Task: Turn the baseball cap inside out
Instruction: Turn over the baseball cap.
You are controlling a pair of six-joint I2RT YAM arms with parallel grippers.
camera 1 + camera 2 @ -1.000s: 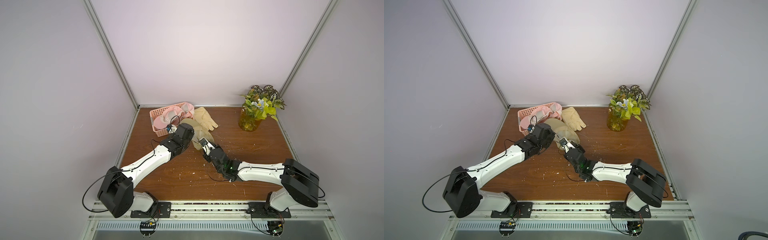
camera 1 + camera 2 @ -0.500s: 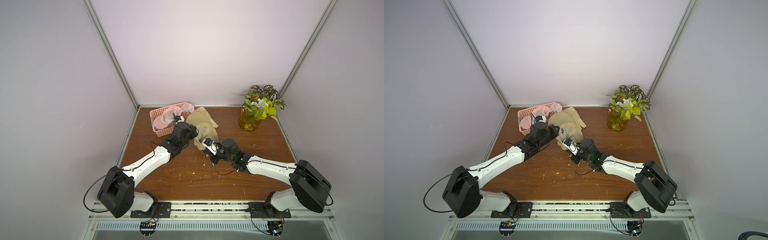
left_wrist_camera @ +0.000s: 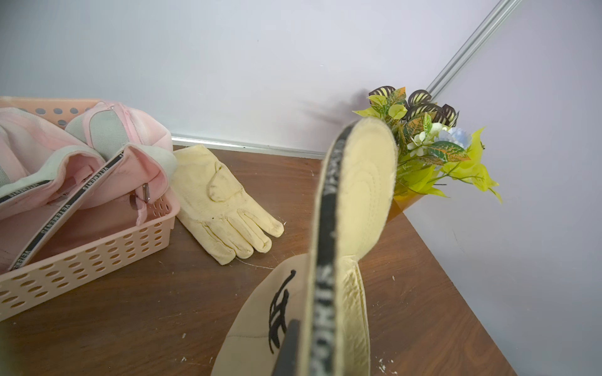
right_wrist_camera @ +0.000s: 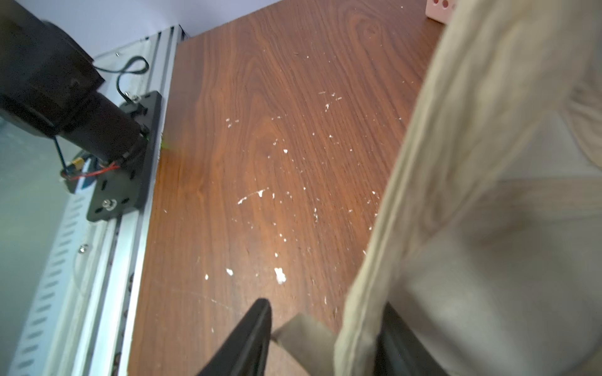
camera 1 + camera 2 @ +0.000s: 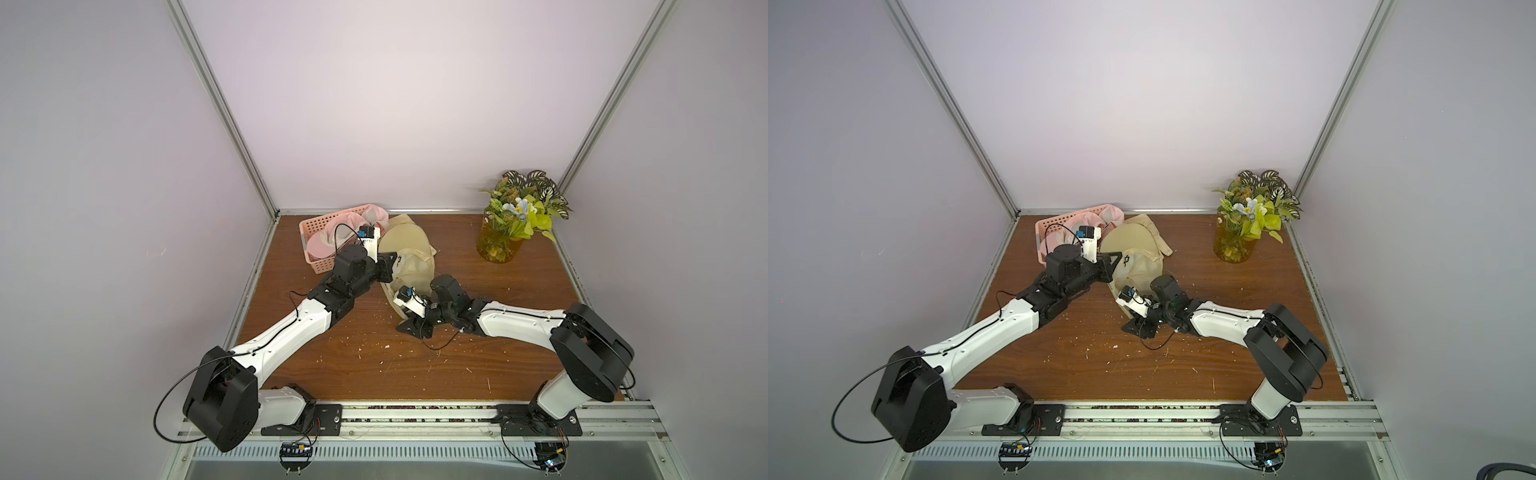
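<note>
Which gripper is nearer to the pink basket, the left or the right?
The left. The left gripper is just beside the pink basket, holding the cap next to it. The right gripper is farther away, at the cap's front edge.

A robotics lab test cell — plain lilac wall panels (image 5: 395,104) set in aluminium posts (image 5: 224,108) box in a wood-grain tabletop (image 5: 374,374). Along the bottom of the frame, two robot arms (image 5: 291,332) are bolted to a metal rail (image 5: 415,415), with small exposed circuit boards (image 5: 296,450) hanging below — an artificial plant (image 5: 523,203) stands at upper right.
</note>
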